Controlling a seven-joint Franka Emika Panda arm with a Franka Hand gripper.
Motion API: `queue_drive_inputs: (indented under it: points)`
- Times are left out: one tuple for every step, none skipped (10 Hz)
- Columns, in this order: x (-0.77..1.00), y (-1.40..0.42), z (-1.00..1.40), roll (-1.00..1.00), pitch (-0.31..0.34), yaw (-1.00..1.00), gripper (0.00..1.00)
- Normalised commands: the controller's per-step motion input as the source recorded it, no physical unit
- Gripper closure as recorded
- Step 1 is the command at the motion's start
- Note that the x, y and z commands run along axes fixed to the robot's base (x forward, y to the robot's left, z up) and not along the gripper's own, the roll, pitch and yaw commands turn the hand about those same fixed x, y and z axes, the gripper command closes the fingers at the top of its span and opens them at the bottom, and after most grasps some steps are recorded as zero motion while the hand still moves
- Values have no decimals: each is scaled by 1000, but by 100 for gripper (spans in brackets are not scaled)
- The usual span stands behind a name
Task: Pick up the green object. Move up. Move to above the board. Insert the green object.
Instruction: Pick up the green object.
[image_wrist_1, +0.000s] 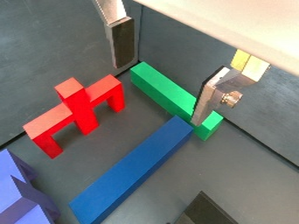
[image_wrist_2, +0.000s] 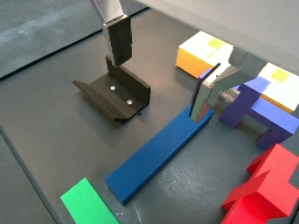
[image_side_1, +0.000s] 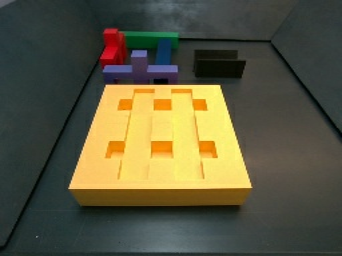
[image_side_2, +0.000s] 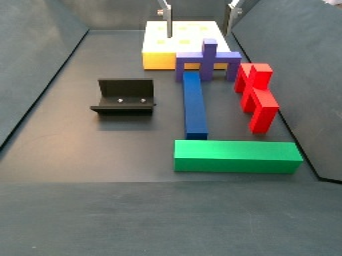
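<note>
Matt plastic green object (image_side_2: 238, 156); gripper (image_wrist_1: 163, 66) fingers brushed silver metal.

Dark grey matte floor (image_side_2: 94, 150), sloped dark grey side walls (image_side_1: 310, 70), even diffuse light.

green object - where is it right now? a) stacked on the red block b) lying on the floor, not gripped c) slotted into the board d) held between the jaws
b: the green object lies flat on the floor near the end of the blue bar, far from the board, while the gripper hangs up near the board with its jaws open and nothing between them.
</note>
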Motion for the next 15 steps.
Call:
queue_drive_inputs:
  points:
    - [0,0,-49,-27,-14,0,0]
    - [0,0,-29,-31,0,0,0]
    - [-66,14,0,0,0,0,0]
    - [-251,360,0,-9,-33,-529,0]
    - [-183,189,-6,0,-9,-783,0]
    - [-149,97,-54,0,0,-894,0]
    - [-114,66,-14,0,-7,-920,0]
    - [-14,6,0,-30,-46,-934,0]
    - [0,0,0,-66,-57,-940,0]
    - [0,0,0,-66,-57,-920,0]
    - [-6,0,0,-60,-51,-911,0]
    - [-31,14,0,-49,-40,-903,0]
    - [-37,31,-14,-36,-24,-903,0]
    - [-66,40,-63,-20,0,-911,0]
    - [-100,57,-114,-6,0,-906,0]
